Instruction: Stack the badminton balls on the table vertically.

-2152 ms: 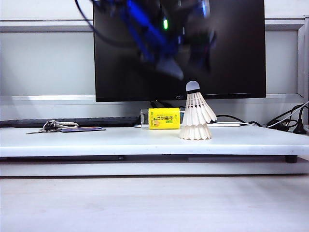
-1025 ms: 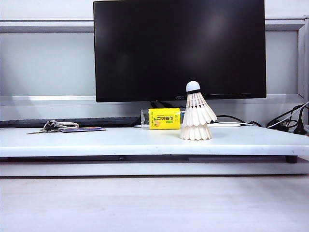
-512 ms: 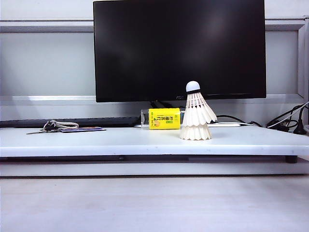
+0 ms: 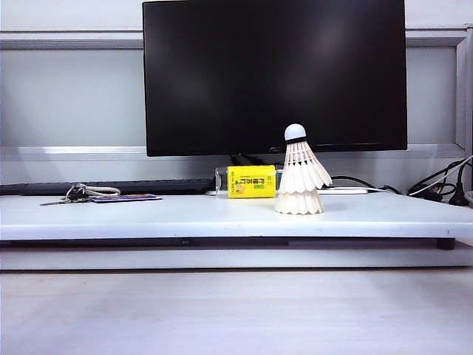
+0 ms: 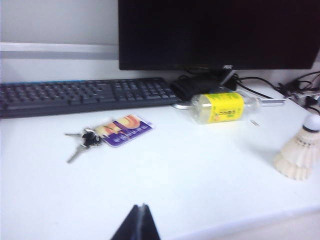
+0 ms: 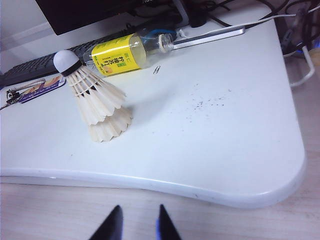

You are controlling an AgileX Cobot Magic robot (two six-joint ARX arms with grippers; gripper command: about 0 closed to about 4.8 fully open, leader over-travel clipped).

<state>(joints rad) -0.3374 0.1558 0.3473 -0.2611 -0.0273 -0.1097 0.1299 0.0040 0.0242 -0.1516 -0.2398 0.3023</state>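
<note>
The two badminton balls [image 4: 299, 177] stand on the table [image 4: 148, 216] as one stack. The upper one [image 6: 87, 87] is nested over the lower skirt [image 6: 111, 126] and leans slightly, with its white cork tip and black band on top. Nothing touches them. My left gripper [image 5: 142, 206] is shut with nothing in it, high over the table's front part, and the stack [image 5: 300, 152] stands far off to its side. My right gripper [image 6: 140, 207] is mostly shut and empty, hanging off the table's front edge [image 6: 210, 192], well short of the stack. Neither gripper shows in the exterior view.
A black monitor [image 4: 273, 74] stands behind the stack. A yellow-labelled bottle [image 4: 251, 181] lies beside the stack. Keys with a tag [image 4: 89, 194] and a dark keyboard [image 5: 85, 92] are on the left. Cables [image 4: 443, 188] run at the right, and a paper clip [image 6: 156, 70] lies near the bottle.
A blurred blue-black arm shape that showed across the monitor in the oldest frame has left the exterior view. The stacked badminton balls have not moved.
</note>
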